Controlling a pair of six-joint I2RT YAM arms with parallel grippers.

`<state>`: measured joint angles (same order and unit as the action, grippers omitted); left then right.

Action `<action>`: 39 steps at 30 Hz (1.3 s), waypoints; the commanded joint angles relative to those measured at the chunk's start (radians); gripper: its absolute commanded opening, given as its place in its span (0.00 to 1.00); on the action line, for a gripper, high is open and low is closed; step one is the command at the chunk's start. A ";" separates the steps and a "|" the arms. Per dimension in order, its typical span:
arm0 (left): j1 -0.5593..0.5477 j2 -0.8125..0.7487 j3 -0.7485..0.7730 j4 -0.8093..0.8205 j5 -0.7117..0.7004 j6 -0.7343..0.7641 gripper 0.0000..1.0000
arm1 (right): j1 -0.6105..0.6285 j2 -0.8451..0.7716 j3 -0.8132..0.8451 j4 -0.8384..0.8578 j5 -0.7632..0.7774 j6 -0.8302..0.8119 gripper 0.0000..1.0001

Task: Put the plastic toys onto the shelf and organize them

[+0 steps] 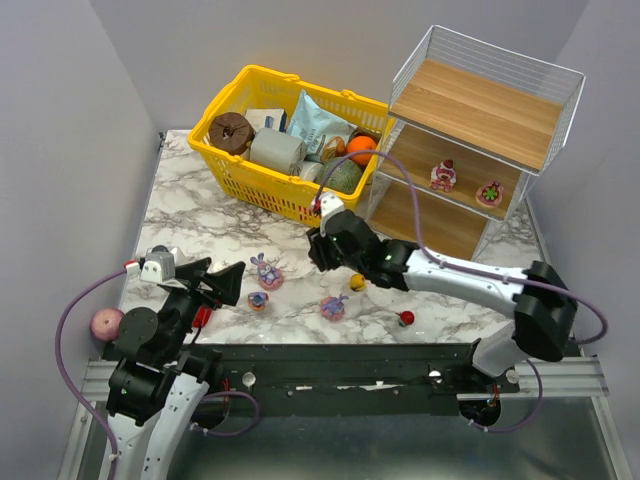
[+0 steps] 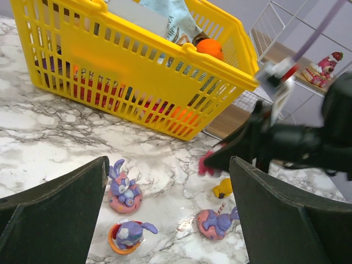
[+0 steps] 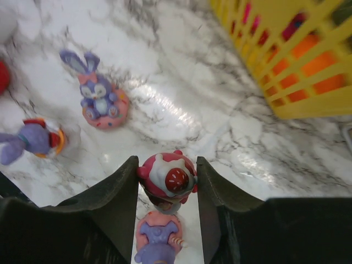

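My right gripper is shut on a red-pink figure with a strawberry top, held well above the marble; the figure also shows in the left wrist view. My left gripper is open and empty, high over the table. Ahead of it lie a bunny on a pink donut, a bunny in an orange cup, a third bunny and a yellow duck. A small red toy lies near the front. The shelf at the back right holds two red-pink figures on its middle board.
A yellow basket full of groceries stands at the back, left of the shelf. A pink ball lies by the table's left edge, beside the left arm.
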<state>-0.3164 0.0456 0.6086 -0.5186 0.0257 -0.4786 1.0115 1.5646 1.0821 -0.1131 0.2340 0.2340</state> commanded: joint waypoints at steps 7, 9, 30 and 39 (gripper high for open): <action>-0.003 -0.006 -0.004 -0.004 -0.018 0.003 0.99 | -0.148 -0.233 0.222 -0.460 0.513 0.266 0.13; -0.003 -0.004 -0.004 -0.004 -0.018 0.003 0.99 | -0.168 -0.262 0.243 -0.467 0.551 0.277 0.13; -0.003 0.010 -0.004 -0.003 -0.018 0.003 0.99 | -0.255 -0.115 0.357 -0.341 0.784 0.283 0.13; -0.003 0.010 -0.003 -0.001 -0.018 0.005 0.99 | -0.255 -0.127 0.354 -0.284 0.811 0.277 0.13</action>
<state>-0.3164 0.0486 0.6086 -0.5186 0.0257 -0.4786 0.7589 1.4490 1.4239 -0.4625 0.9737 0.5049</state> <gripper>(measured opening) 0.988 0.487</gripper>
